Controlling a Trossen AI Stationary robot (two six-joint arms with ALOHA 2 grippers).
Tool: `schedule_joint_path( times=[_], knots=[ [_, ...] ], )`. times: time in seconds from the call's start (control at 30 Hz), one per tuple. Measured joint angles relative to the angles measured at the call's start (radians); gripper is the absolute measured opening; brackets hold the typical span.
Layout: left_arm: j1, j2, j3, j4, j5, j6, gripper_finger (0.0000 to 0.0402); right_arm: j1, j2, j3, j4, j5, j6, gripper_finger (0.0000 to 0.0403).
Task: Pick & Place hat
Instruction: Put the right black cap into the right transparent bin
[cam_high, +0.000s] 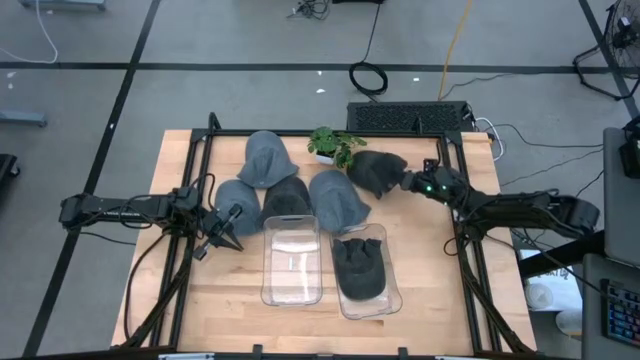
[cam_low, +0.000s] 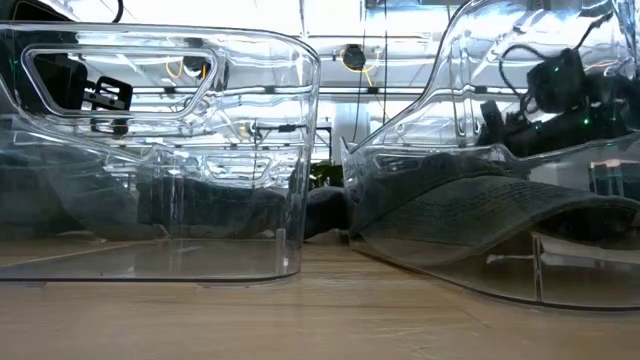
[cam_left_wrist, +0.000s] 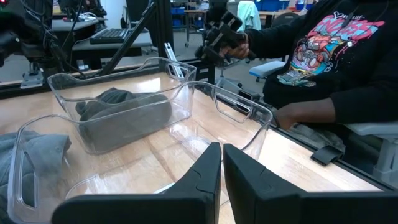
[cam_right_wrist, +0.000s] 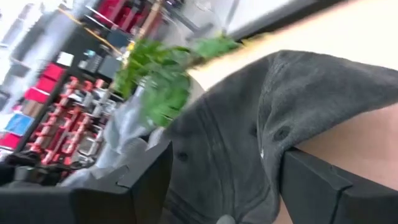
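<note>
Several grey caps lie on the wooden table. The darkest cap (cam_high: 375, 172) sits at the far right, beside a small green plant (cam_high: 335, 145). My right gripper (cam_high: 405, 181) is at its right side, and in the right wrist view the cap (cam_right_wrist: 249, 124) fills the gap between the fingers of the right gripper (cam_right_wrist: 227, 186). Another dark cap (cam_high: 360, 265) lies inside the right clear bin (cam_high: 392, 285). The left clear bin (cam_high: 266, 260) holds no cap. My left gripper (cam_high: 228, 232) waits left of the bins, and the fingers of the left gripper (cam_left_wrist: 222, 163) are shut on nothing. My right gripper has the dark cap's crown (cam_right_wrist: 273, 134) between its two fingers, which are still open. One finger (cam_right_wrist: 149, 180) is on one side and the other (cam_right_wrist: 311, 186) under a folded edge. The fingers come from the table's right, slanting down. Whether the cap is lifted clear, I cannot tell.
Lighter grey caps (cam_high: 265, 158) (cam_high: 237, 200) (cam_high: 337, 195) and a darker one (cam_high: 285, 197) cluster behind the bins. A person (cam_left_wrist: 336, 56) sits beyond the table's near-right edge. A black frame rails the table's sides. Bare wood lies near the front edge.
</note>
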Motion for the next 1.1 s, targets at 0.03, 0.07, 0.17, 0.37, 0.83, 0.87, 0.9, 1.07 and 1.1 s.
schedule_joint_path(
  times=[0.03, 0.07, 0.17, 0.37, 0.83, 0.87, 0.9, 1.07, 1.1],
  knots=[
    [0.000, 0.000, 0.000, 0.000, 0.000, 0.000, 0.0026, 0.001, 0.011, 0.000, -0.003, -0.001, 0.008, 0.0254],
    [0.000, 0.000, 0.000, 0.000, 0.000, 0.000, 0.0026, 0.006, 0.021, 0.000, -0.001, 0.000, 0.018, 0.0254],
    [0.000, 0.000, 0.000, 0.000, 0.000, 0.000, 0.0026, 0.030, 0.052, 0.000, 0.006, -0.001, 0.027, 0.0254],
    [0.000, 0.000, 0.000, 0.000, 0.000, 0.000, 0.0026, 0.092, 0.143, 0.000, -0.024, 0.027, 0.068, 0.0254],
    [0.000, 0.000, 0.000, 0.000, 0.000, 0.000, 0.0026, 0.210, 0.439, 0.179, -0.012, 0.099, 0.031, 0.0253],
    [0.000, 0.000, 0.000, 0.000, 0.000, 0.000, 0.0026, 0.210, 0.470, 0.189, -0.010, 0.114, 0.030, 0.0253],
    [0.000, 0.000, 0.000, 0.000, 0.000, 0.000, 0.0026, 0.209, 0.497, 0.197, 0.000, 0.137, 0.031, 0.0253],
    [0.000, 0.000, 0.000, 0.000, 0.000, 0.000, 0.0026, 0.209, 0.605, 0.204, 0.104, 0.225, 0.010, 0.0250],
    [0.000, 0.000, 0.000, 0.000, 0.000, 0.000, 0.0026, 0.209, 0.616, 0.204, 0.135, 0.229, 0.009, 0.0246]
  ],
)
